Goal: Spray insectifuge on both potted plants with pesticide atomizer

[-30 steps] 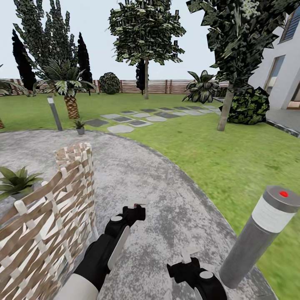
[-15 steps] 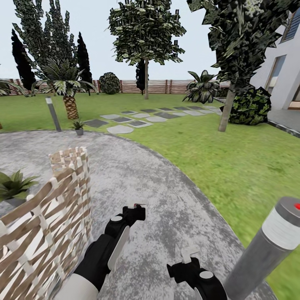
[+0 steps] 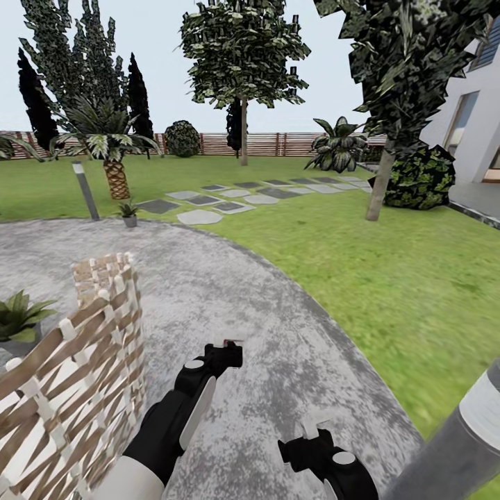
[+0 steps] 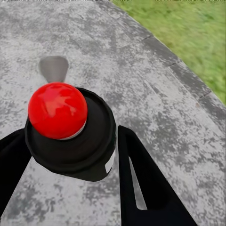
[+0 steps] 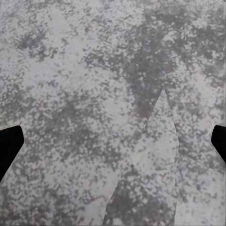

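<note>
— Where is the pesticide atomizer (image 4: 70,136)?

— The left gripper (image 3: 226,347) has it, I think. Its two fingers press on a dark round thing with a red ball on top. It sits just past the wicker chair (image 3: 76,368), low over the grey patio (image 3: 278,326).

— And the other one?

— The right gripper (image 3: 314,422) has its fingers spread wide. It holds nothing.

— Where are the plants?

— The near potted plant (image 3: 17,316) is on the far side of the wicker chair, so the chair is in the way. The far potted plant (image 3: 128,210) is well beyond the chair, at the patio's far edge.

— Which arm is closer?

— The left one, for both plants. I think the spray has to turn left. I cannot tell which way it points.
</note>
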